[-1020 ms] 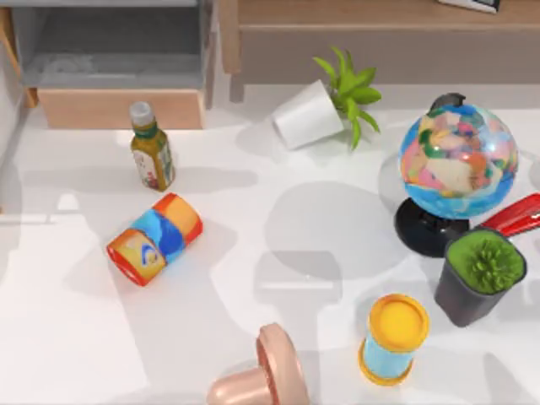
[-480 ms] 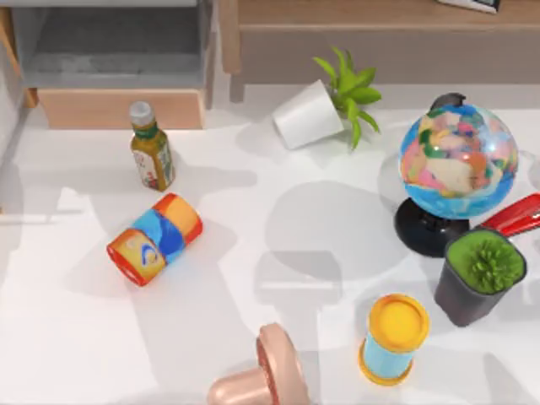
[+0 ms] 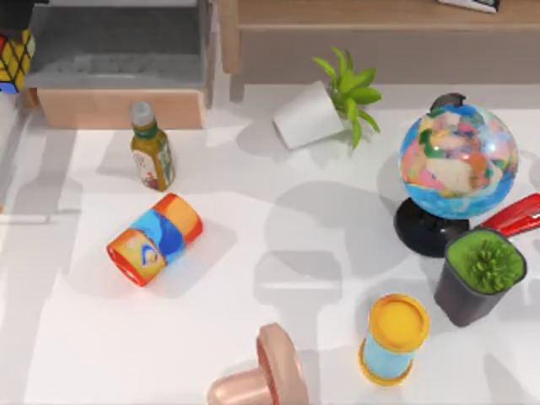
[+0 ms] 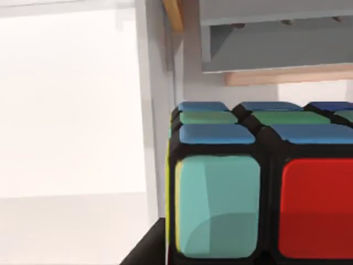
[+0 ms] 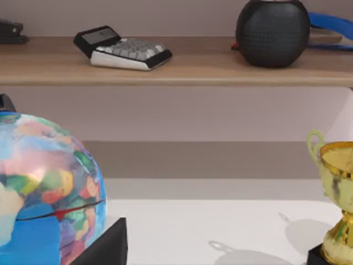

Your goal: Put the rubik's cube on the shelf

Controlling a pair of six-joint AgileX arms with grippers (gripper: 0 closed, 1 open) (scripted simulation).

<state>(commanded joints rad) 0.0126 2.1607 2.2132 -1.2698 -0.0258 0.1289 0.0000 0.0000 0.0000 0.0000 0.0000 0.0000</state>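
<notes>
The rubik's cube (image 3: 13,61) hangs at the top view's far top-left corner, beside the grey compartment, with my left gripper (image 3: 18,17) as a dark shape over it and shut on it. The left wrist view shows the rubik's cube (image 4: 259,187) very close, with red, teal, blue and green tiles. The shelf (image 3: 354,13) is the long light-wood board along the back right, with a grey-brown panel under its front edge. In the right wrist view the shelf (image 5: 193,69) carries a calculator (image 5: 124,49) and a black round object (image 5: 272,32). A dark part of my right gripper (image 5: 105,245) lies beside the globe (image 5: 44,187).
On the table stand a bottle (image 3: 152,152), a lying can (image 3: 154,239), a tipped white plant pot (image 3: 310,114), the globe (image 3: 457,164), a black potted plant (image 3: 479,274), a yellow-lidded cylinder (image 3: 394,337) and a pink object (image 3: 261,375). A gold trophy (image 5: 336,193) stands near the shelf.
The rubik's cube and my left gripper have come into the top view's top-left corner. Shadows over the table's left side have shifted. Everything else on the table stays put.
</notes>
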